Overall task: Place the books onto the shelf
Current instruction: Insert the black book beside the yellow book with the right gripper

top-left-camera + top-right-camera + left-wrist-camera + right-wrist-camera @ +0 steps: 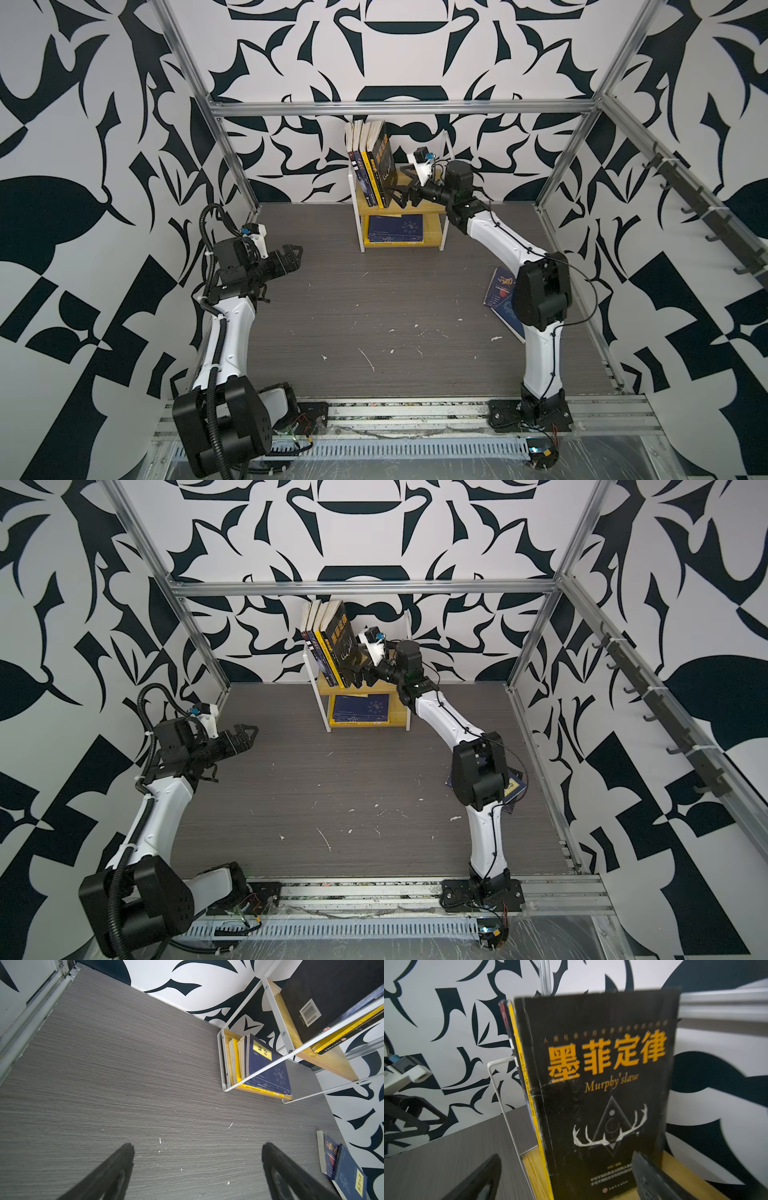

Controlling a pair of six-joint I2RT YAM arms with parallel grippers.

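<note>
White shells [498,237], black joints [540,295], black left tool [293,255] — corrugated hose [203,230] along left arm [230,320].

From above the right arm [540,295] hides most of the loose books [500,286] on the surface [374,311], up close the black book [602,1095] is blurred with its foot cut off, and the lettering on the upright spines [368,176] is too small to read.

Light was bright, even and diffuse; in both top views the arms cast only faint, soft shadows on the grey table [374,311]. The wide lens stretched the aluminium frame bars [399,107] toward the edges. The right wrist view was smeared, so the black book [602,1093] read soft and its small print was illegible. In the left wrist view the fingers [114,1169] of the left gripper [198,1145] were out of focus and the table grain was sharp.
</note>
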